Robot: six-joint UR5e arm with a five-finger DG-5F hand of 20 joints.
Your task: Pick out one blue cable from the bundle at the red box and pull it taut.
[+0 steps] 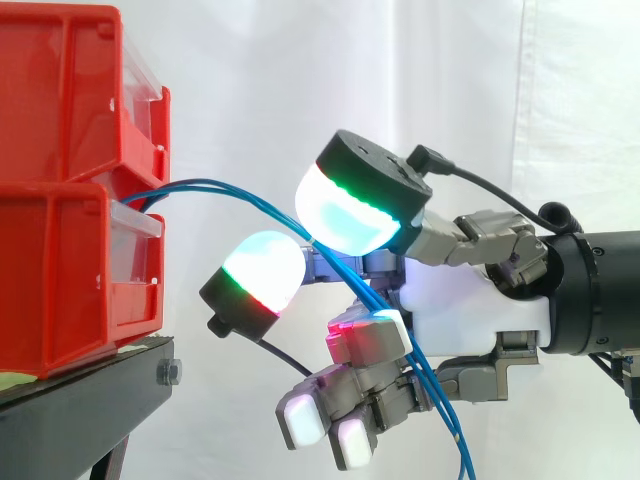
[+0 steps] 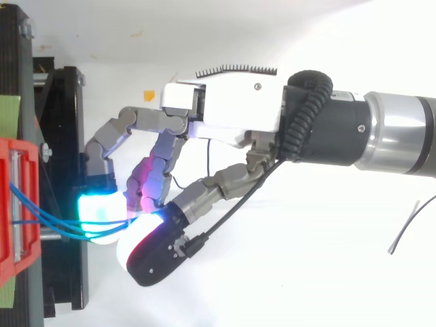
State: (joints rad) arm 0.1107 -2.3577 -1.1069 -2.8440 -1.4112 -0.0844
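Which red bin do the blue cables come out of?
The lower red bin: the blue cables leave over its clear front lip, beneath the upper red bin, toward the hand.

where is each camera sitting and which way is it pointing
Side view: beside the work, looking level at the red plastic bins; the robot hand and arm enter from the right.
Top view: overhead, looking down; robot hand and arm enter from the right.
Shared: robot hand pinching thin blue cables from the bins.
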